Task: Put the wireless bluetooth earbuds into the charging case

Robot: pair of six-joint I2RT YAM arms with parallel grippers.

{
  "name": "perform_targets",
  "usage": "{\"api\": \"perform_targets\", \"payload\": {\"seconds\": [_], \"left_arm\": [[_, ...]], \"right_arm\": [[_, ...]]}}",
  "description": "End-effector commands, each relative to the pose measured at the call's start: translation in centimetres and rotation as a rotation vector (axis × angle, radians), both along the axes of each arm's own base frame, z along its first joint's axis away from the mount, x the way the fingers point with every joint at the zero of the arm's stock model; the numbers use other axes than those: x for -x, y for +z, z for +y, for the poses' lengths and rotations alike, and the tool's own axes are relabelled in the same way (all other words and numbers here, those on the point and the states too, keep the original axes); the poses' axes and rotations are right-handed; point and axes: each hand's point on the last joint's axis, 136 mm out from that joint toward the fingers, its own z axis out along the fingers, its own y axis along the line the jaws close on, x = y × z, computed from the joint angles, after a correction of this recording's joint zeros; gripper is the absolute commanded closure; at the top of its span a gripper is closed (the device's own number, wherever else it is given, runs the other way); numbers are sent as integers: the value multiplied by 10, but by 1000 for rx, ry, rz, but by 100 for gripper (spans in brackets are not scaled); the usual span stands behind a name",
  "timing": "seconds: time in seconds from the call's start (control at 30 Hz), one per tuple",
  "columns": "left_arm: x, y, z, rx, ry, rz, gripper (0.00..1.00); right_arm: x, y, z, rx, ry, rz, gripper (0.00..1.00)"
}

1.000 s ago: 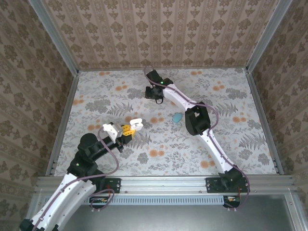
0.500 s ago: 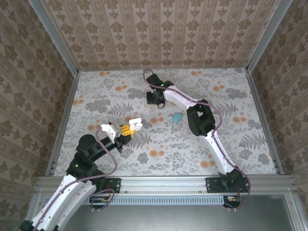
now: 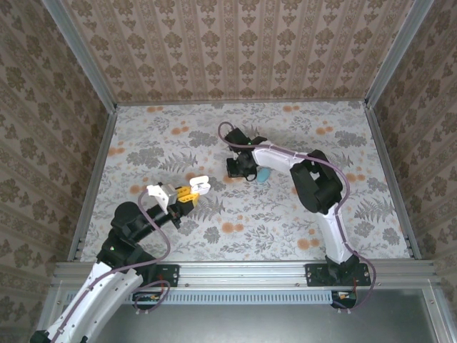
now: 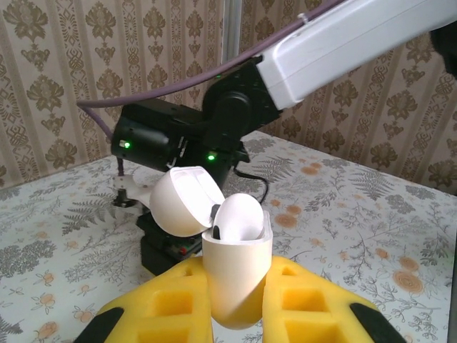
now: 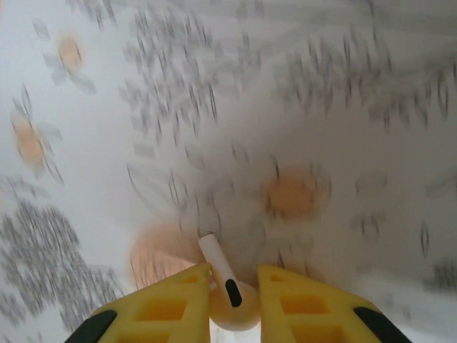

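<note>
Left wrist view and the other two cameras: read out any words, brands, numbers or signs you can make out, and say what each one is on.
No readable text anywhere.
White charging case: plain, no logo or lettering.
White earbud: a dark oval mark on its stem, not a letter.
Table cover and walls: floral pattern, no writing.

Damask-papered walls (image 3: 235, 50), floral tabletop (image 3: 371, 214), aluminium frame (image 3: 93, 182)
</note>
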Motion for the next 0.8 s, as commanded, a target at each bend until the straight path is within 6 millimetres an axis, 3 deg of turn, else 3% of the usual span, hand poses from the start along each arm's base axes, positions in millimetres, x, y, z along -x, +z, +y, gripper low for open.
{"api": "perform_targets", "payload": {"seconds": [0.0,0.2,0.4,0.57,0.77], "left_arm": [[4,17,2,43,-1,-9,100],[3,17,3,50,7,-3,100],[1,15,1,55,7,4,100],[0,15,0,53,5,8,100],[1,13,0,51,2,15,100]], "right_arm": [[29,11,-7,10,50,7,81],[77,10,-22,48,121,35,80],[109,8,-28,53,239,71,77],[113,18,-33,58,272,42,62],[106,49,-51,65,132,-36,56]]}}
